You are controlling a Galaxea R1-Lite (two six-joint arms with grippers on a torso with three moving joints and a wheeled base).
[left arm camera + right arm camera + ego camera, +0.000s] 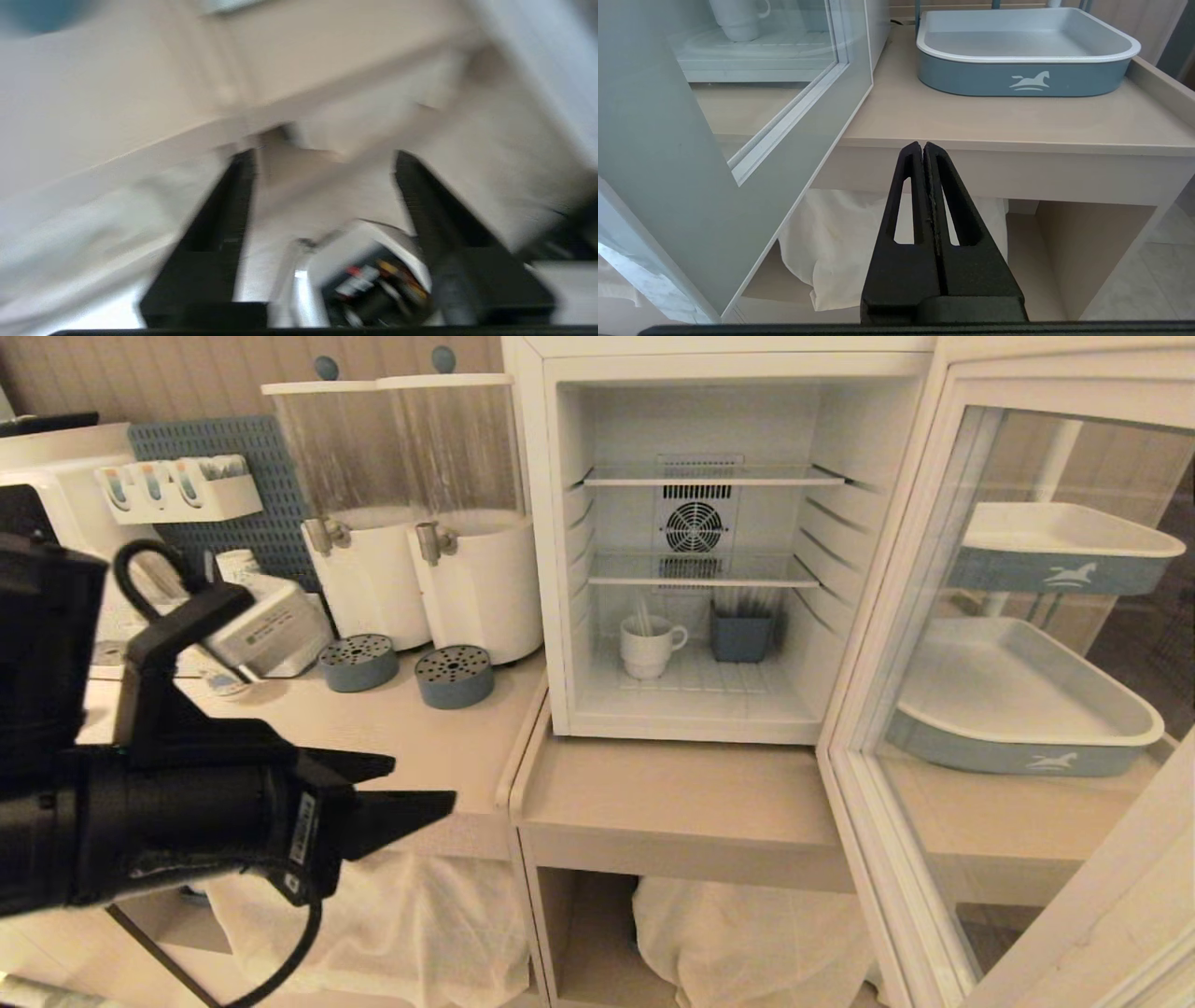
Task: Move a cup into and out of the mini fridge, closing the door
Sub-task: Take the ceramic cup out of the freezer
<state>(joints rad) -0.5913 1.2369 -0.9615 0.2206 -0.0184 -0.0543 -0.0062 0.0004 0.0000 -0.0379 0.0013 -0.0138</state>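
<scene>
Left gripper point(420, 784) parted, empty, well short of mini fridge point(560, 569), door point(896, 644) wide.

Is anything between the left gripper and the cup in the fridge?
Nothing visible. The door stands open to the right, and the cup sits on the fridge floor, left gripper outside, lower left.

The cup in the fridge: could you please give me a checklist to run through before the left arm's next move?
1. Door swung wide open: ok.
2. Cup upright on the mini fridge floor, handle toward the blue holder: ok.
3. Left gripper empty, fingers apart: ok.
4. Left gripper lined up with the cup: not ok, it is low over the counter edge.
5. Right gripper shut, below the counter by the door: ok.
</scene>
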